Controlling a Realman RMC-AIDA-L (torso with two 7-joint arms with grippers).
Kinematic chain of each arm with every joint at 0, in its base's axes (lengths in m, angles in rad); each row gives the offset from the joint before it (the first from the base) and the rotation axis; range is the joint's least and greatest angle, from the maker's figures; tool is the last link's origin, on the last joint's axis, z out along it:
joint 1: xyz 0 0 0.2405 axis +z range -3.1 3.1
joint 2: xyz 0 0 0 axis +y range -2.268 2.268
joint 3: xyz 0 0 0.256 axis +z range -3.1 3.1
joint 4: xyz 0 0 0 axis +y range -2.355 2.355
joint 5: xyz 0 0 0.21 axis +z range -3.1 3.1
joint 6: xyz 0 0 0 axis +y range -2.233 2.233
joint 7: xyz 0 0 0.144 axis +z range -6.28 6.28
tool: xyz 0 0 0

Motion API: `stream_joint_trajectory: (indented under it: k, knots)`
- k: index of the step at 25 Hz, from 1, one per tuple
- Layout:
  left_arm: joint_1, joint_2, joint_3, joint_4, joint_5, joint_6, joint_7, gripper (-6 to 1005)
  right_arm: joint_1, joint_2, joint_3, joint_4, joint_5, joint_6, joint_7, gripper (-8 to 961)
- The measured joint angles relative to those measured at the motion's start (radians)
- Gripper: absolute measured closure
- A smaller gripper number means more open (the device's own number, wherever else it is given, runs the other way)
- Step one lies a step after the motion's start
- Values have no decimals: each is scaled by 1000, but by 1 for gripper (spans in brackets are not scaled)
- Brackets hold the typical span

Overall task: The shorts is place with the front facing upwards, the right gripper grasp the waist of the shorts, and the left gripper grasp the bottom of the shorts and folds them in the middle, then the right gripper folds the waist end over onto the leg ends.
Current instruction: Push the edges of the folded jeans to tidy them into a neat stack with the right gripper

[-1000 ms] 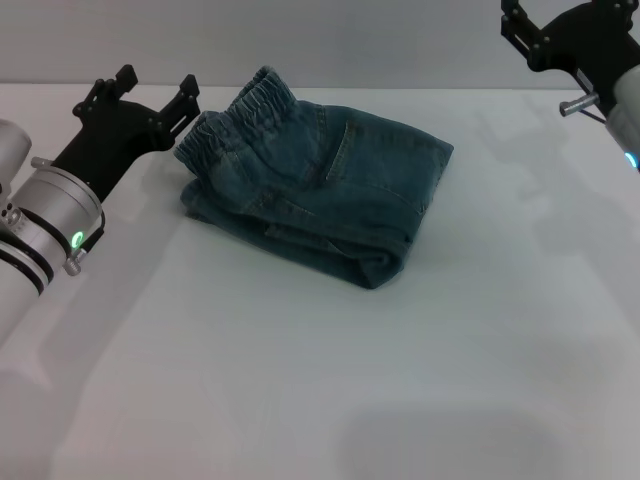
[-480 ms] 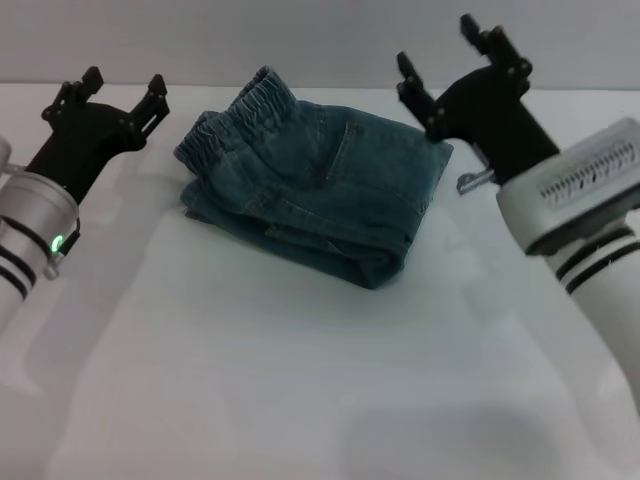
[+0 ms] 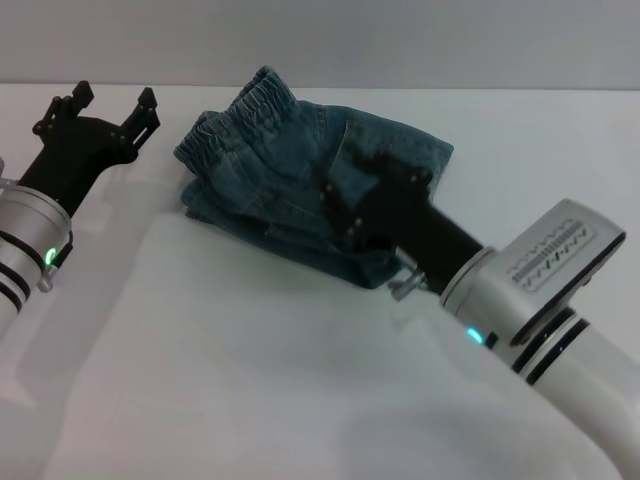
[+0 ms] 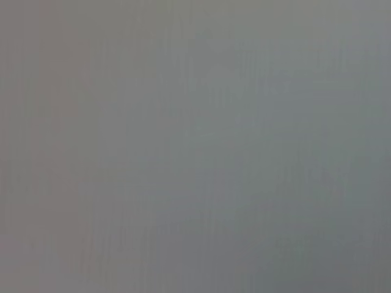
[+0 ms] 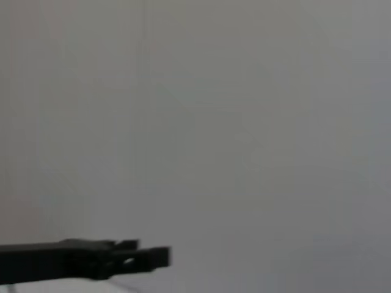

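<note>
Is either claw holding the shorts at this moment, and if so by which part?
The left claw is open, off to the shorts' left, holding nothing. The right claw is over the folded shorts' middle; it does not grip the denim.

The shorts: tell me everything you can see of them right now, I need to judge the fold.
The shorts are blue denim, already folded into a compact stack of layers on the white table. The gathered elastic waist lies on top at the far left end, and a pocket seam shows beside it. The right gripper sits over the stack's near right part, hiding it. The left gripper is open, off to the left, apart from the cloth.
</note>
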Motion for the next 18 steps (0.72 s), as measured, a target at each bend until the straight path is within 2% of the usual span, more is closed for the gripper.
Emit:
stream_joint_trajectory:
  k: [6,14,18]
  knots:
    - [2,0,-1,-1,-1,0,0,170,7,0,-70,9,0,68,99,583]
    - [-3,0,-1,-6,-1,2,1,170,6,0,-90,50,3,88,195,920]
    - [0,0,-1,-6,-1,4,1,170,15,0,-88,78,3,100,282,943]
